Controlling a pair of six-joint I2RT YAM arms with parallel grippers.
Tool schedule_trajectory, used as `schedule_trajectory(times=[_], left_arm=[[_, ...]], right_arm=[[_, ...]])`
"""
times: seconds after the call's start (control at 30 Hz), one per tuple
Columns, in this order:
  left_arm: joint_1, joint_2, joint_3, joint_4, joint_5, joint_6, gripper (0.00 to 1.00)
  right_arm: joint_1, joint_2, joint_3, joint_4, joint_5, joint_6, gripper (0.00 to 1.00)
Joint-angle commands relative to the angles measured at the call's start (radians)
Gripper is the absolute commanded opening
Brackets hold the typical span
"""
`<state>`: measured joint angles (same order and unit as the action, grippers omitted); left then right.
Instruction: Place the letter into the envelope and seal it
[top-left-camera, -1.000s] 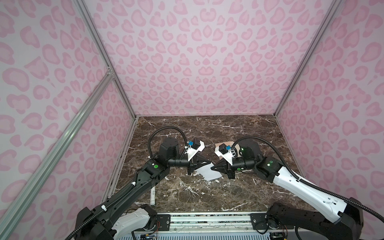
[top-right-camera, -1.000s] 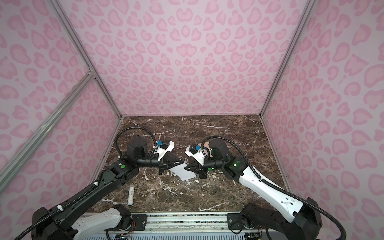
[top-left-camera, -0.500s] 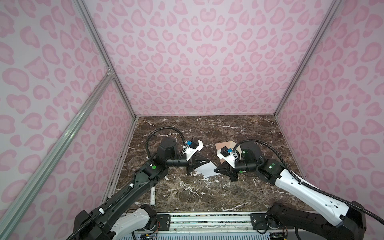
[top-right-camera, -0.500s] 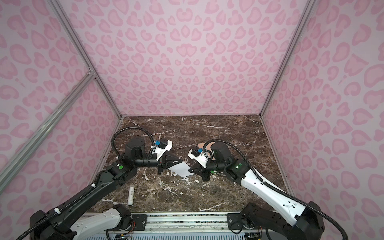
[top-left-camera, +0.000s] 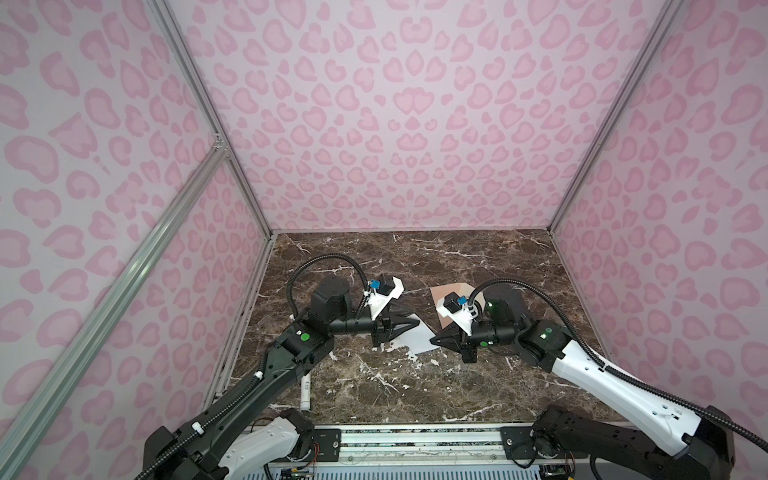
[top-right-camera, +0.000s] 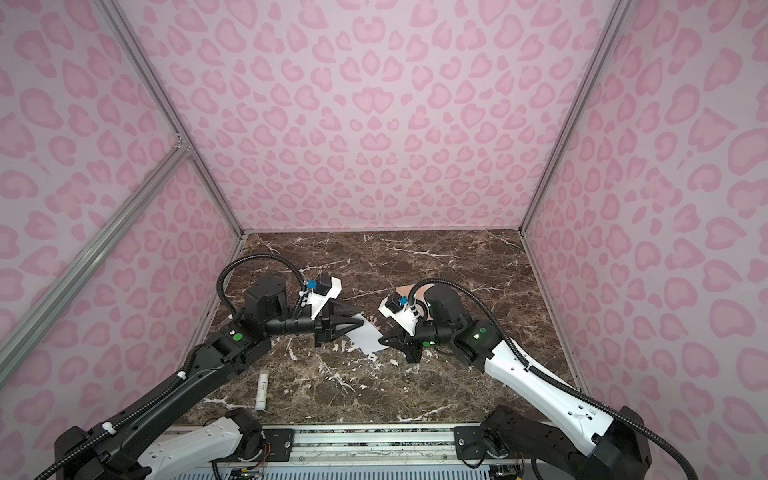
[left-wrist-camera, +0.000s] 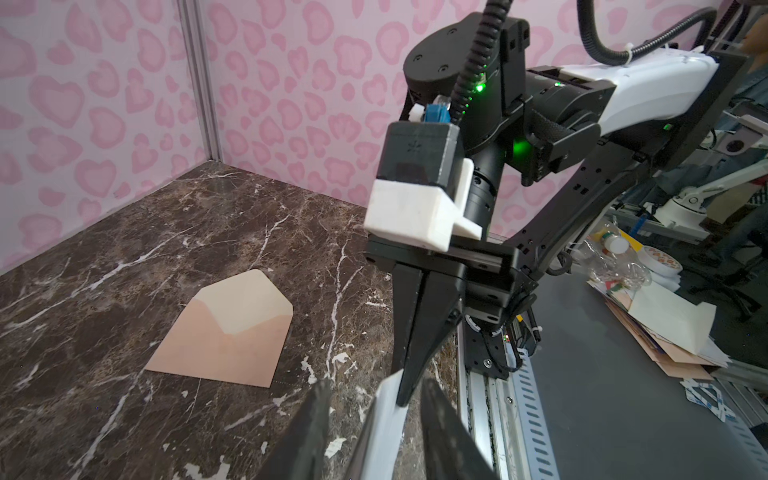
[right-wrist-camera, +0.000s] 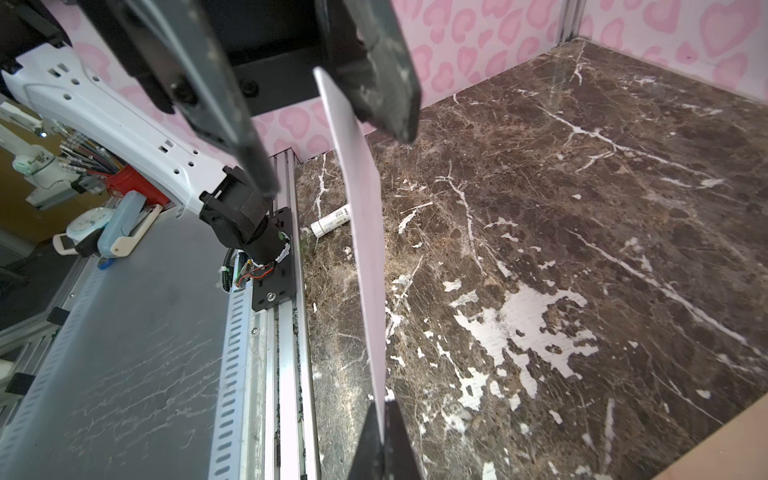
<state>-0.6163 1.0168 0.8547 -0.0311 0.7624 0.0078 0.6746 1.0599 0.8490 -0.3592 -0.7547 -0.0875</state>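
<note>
The letter (top-left-camera: 415, 337) (top-right-camera: 368, 337), a white card, hangs edge-up above the marble floor between both arms. My right gripper (right-wrist-camera: 384, 409) (top-left-camera: 432, 340) is shut on one end of it. My left gripper (left-wrist-camera: 376, 386) (top-left-camera: 409, 318) is open, its jaws standing apart on either side of the letter's (left-wrist-camera: 386, 419) other end. In the right wrist view the letter (right-wrist-camera: 361, 208) leans against one left finger (right-wrist-camera: 382, 83). The peach envelope (left-wrist-camera: 224, 332) lies flat with its flap open, behind the right wrist in a top view (top-left-camera: 441, 291).
A small white glue stick (top-left-camera: 306, 390) (top-right-camera: 262, 390) (right-wrist-camera: 330, 220) lies near the front left of the floor, beside the left arm. Pink patterned walls close in three sides. A metal rail (top-left-camera: 415, 436) runs along the front edge.
My left gripper has gone from shut on the letter to open. The right gripper keeps its hold and has drawn a little to the right.
</note>
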Motion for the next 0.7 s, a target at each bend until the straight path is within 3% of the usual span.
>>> schedule_trajectory(times=[0.0,0.07,0.13,0.23,0.27,0.67], left_arm=[[0.003,-0.013,0.006,0.015,-0.055,0.009,0.26],[0.006,-0.015,0.003,0.014,-0.054,0.011,0.19],[0.006,-0.012,0.003,0.008,-0.043,0.014,0.18],[0.007,-0.009,-0.002,0.007,-0.045,0.014,0.33],[0.007,-0.009,-0.002,0.002,-0.038,0.016,0.34],[0.009,0.049,0.041,-0.065,0.106,0.02,0.04]], right_arm=[[-0.011,0.003,-0.005,0.052,-0.036,0.066,0.0],[-0.013,0.007,0.0,0.057,-0.049,0.074,0.0],[-0.012,0.009,0.002,0.062,-0.058,0.078,0.0],[-0.011,0.011,0.006,0.054,-0.07,0.068,0.0],[-0.011,0.012,0.011,0.044,-0.069,0.056,0.0],[-0.009,0.022,0.032,-0.025,-0.091,0.004,0.0]])
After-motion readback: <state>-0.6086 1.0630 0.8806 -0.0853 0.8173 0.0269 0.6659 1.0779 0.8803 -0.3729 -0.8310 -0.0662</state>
